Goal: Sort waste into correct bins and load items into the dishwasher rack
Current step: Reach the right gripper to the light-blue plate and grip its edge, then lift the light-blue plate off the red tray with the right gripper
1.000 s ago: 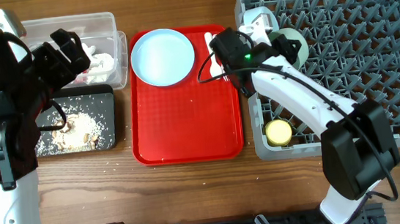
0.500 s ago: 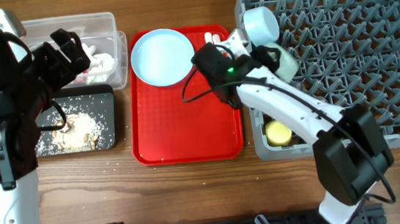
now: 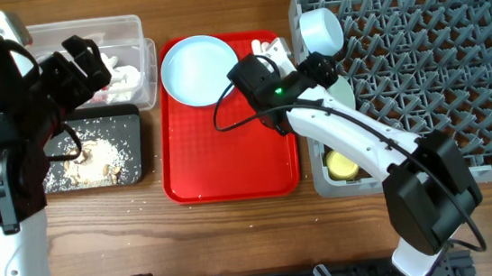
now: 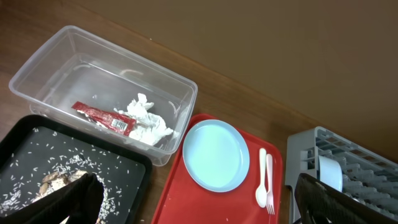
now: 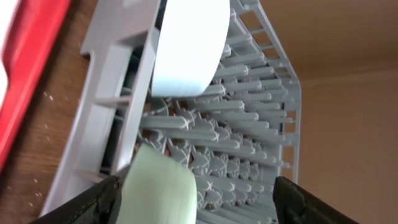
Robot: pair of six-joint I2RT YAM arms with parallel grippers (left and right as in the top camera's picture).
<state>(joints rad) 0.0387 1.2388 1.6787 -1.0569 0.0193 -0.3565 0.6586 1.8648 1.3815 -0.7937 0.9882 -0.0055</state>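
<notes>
My right gripper (image 3: 323, 69) stands open at the left edge of the grey dishwasher rack (image 3: 423, 94). A mint bowl (image 5: 158, 186) rests on the pegs between its fingers, close to the left finger (image 5: 81, 205), and no jaw presses it. A pale blue bowl (image 3: 320, 29) lies on its side in the rack's corner. A yellow cup (image 3: 343, 163) sits in the near left cell. The blue plate (image 3: 201, 70), spoon (image 4: 262, 180) and fork (image 4: 270, 183) lie on the red tray (image 3: 230, 158). My left gripper (image 4: 205, 208) hangs open above the bins, holding nothing.
The clear tub (image 4: 37, 59) holds a red wrapper (image 4: 102, 117) and white tissue (image 4: 148, 121). In front of it the black tray (image 3: 132, 172) carries crumbly food scraps (image 3: 94, 157). My right arm (image 3: 364, 145) crosses the rack's left edge.
My right gripper has opened and let go of the mint bowl in the rack. Its wrist has swung left over the red tray. The left arm has not moved.
</notes>
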